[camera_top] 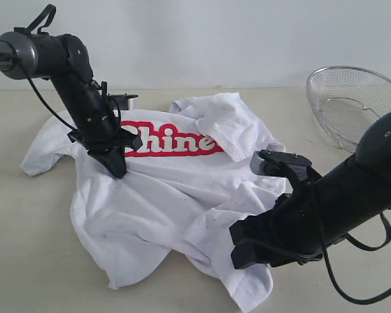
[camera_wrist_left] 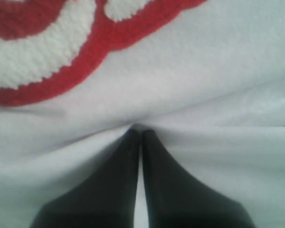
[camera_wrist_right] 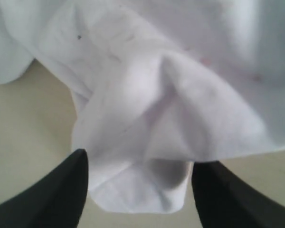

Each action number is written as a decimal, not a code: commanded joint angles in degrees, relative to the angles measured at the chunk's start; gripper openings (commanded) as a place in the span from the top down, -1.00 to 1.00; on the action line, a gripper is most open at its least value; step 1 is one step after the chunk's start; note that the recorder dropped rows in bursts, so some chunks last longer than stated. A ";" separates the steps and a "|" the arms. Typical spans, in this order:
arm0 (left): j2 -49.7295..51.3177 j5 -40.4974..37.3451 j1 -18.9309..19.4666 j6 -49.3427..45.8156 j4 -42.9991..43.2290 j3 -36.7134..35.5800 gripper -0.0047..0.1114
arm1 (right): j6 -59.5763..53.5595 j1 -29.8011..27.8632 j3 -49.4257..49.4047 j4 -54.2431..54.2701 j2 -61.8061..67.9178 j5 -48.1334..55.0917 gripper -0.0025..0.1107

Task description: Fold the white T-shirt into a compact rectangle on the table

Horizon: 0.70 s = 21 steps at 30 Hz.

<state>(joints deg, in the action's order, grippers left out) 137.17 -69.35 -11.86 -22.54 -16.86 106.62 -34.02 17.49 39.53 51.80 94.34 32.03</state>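
One item is noted at the far right: a silver wire-mesh basket, round and bowl-shaped, with a thin metal rim running around the top. It sits tilted, its open mouth turned toward the near left, so the fine mesh of its inside wall shows. Its near right portion is hidden from view. Behind the scene, along the far side, runs a plain pale wall, evenly lit.
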 commanded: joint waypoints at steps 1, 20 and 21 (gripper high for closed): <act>1.19 0.04 0.48 1.14 3.12 -0.58 0.84 | -0.33 0.32 -0.20 1.35 4.15 -3.09 -0.04; 1.19 -0.07 0.48 1.14 4.29 -0.58 0.84 | 15.18 0.19 -0.10 -18.52 -3.85 5.51 0.96; 1.19 -0.07 0.60 1.14 4.28 -0.58 0.84 | 17.24 0.19 -0.10 -21.14 -4.43 7.05 0.96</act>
<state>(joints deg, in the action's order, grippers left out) 137.17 -69.35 -11.86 -22.25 -16.86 106.62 -22.59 17.70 39.40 38.70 91.87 35.10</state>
